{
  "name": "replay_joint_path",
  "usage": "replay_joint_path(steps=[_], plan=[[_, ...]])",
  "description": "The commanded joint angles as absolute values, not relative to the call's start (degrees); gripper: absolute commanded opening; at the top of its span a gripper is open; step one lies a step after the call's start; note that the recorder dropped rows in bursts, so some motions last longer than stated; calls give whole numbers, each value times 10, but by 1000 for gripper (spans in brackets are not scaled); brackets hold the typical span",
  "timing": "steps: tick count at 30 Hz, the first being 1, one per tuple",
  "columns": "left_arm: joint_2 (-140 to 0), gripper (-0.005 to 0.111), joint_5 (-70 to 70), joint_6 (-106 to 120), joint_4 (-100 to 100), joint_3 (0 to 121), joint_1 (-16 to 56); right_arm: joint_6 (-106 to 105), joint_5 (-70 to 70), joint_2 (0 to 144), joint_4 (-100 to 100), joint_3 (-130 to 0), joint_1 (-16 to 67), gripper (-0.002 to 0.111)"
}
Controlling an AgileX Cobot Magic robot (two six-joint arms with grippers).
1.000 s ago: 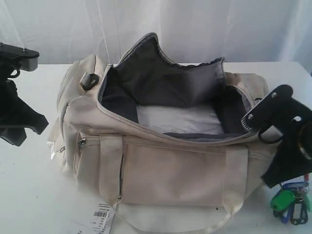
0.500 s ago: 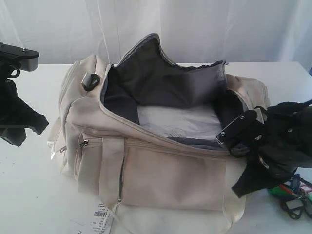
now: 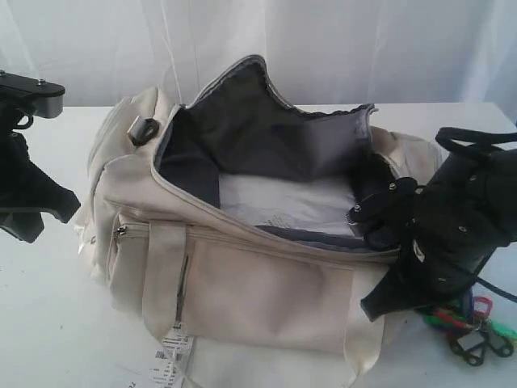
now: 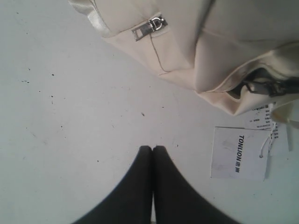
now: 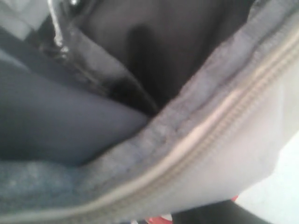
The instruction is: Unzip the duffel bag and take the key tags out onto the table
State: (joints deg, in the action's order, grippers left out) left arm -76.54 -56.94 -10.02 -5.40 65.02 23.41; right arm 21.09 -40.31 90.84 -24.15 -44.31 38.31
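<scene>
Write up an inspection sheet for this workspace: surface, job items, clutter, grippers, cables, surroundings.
Surface: table is white with small dark specks.
Job's things: duffel bag unzipped, flap up, grey lining showing, pale sheet inside; key tags out on the table at the bag's right end, partly hidden by the right arm.
Clutter: white hangtag on a string, lying beside the bag.
Grippers: left gripper shut, empty, over bare table; right gripper at the bag's right end, jaws hidden.
Cables: black cable looped over the right arm.
Surroundings: white curtain behind the table.
</scene>
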Motion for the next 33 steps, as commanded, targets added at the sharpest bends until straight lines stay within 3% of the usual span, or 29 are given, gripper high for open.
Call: replay_joint_path(steps=[1,14,21,25,29,33], plan=[[-759,0,-578,-101,-45,646,233,194,-401,908,-216,-462,382,39],[-759,0,-578,-101,-45,646,233,187,-594,904,-209,-552,382,41],[-759,0,-577,-101,-45,646,233,141,-612,802,-159,-552,382,40],[-759,0,-577,-101,-45,646,233,141,-603,734,-145,-546,382,27],[-759,0,-577,-101,-45,646,233,108,-581,661,-130,-519,382,0],[-759,0,-577,-101,-45,646,233,63,-533,575,-128,-478,382,0]])
